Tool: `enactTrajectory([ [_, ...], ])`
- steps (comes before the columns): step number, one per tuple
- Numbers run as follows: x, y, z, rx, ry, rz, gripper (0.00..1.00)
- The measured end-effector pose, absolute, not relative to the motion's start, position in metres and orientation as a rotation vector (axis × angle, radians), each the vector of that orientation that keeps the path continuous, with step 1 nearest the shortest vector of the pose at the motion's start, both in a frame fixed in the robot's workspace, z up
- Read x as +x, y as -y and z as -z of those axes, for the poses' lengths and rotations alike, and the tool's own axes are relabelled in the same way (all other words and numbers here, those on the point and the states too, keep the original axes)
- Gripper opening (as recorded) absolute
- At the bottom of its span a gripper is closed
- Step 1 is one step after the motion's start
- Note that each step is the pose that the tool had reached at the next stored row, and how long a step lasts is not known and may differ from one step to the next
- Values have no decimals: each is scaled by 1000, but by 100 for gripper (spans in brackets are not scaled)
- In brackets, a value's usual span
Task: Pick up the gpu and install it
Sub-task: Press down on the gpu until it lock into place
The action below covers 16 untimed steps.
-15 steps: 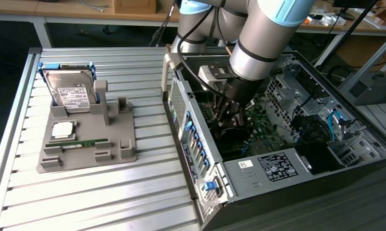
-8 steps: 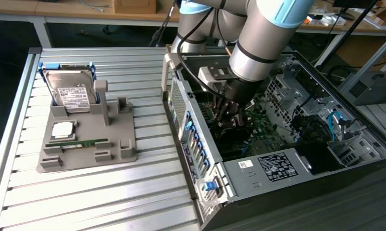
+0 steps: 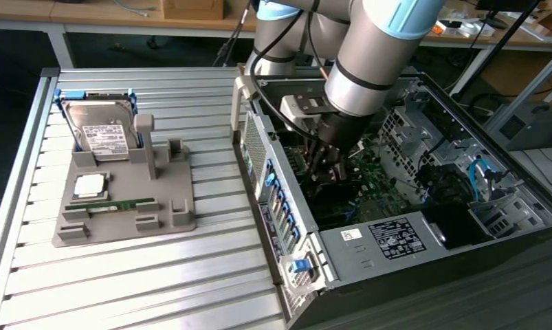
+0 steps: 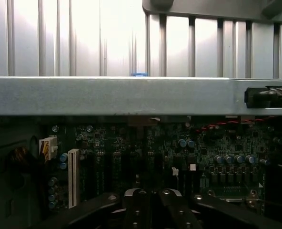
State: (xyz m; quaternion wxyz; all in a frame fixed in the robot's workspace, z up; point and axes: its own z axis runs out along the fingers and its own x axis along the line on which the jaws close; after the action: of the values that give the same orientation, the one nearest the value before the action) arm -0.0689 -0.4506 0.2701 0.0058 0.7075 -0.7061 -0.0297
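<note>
**GPU down in the case: misseat risk**

The black two-finger gripper (image 3: 333, 159) (image 4: 151, 206) sat deep inside the open grey metal PC case (image 3: 385, 237), fingers closed right up. The gpu (image 3: 335, 180), a thin flat dark card, showed just below the fingertips, low in the case over the green motherboard (image 4: 198, 157). The tips weren't pinching it; couldn't tell if they pressed on it.

Risks, as a judgement:
- Card edge slightly off its slot → it would ride on the slot lip, and more push could bend the board or the card.
- Silver bracket end could catch the case's rear wall & leave the card tilted.
- Wrist housing ran close to the case's grey top rail (image 4: 112, 95); any sideways correction might clip it.
- Loose cables inside the case, incl. blue ones (image 3: 482, 180), could snag.

Surface: the case lay on a ribbed aluminium-slat table (image 3: 138, 275). Beside the case, toward the exterior view's left, a grey plastic parts fixture (image 3: 119, 206) held a silver hard drive w/ white label (image 3: 104, 134) and a narrow green RAM stick (image 3: 111, 204).

Room: beyond the case, wooden benches (image 3: 92, 10) w/ clutter.
</note>
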Motion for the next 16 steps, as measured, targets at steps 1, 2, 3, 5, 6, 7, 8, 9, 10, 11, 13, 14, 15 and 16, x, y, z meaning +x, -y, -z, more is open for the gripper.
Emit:
enactTrajectory([
  [1, -70, 451, -270, 2215, 2211, 92, 10],
  [2, -70, 451, -270, 2216, 2211, 91, 10],
  [3, -71, 451, -270, 2217, 2211, 90, 10],
  [5, -74, 451, -271, 2218, 2213, 86, 10],
  [6, -74, 451, -271, 2219, 2214, 85, 10],
  [7, -75, 451, -272, 2220, 2215, 83, 10],
  [8, -76, 451, -272, 2221, 2216, 82, 10],
  [9, -77, 450, -273, 2222, 2217, 80, 10],
  [10, -77, 450, -274, 2223, 2218, 79, 10],
  [11, -77, 451, -276, 2223, 2218, 77, 10],
  [13, -77, 451, -280, 2224, 2219, 73, 10],
  [14, -77, 451, -282, 2225, 2219, 73, 10],
  [15, -78, 451, -283, 2225, 2220, 72, 10],
  [16, -78, 451, -284, 2225, 2221, 71, 10],
])
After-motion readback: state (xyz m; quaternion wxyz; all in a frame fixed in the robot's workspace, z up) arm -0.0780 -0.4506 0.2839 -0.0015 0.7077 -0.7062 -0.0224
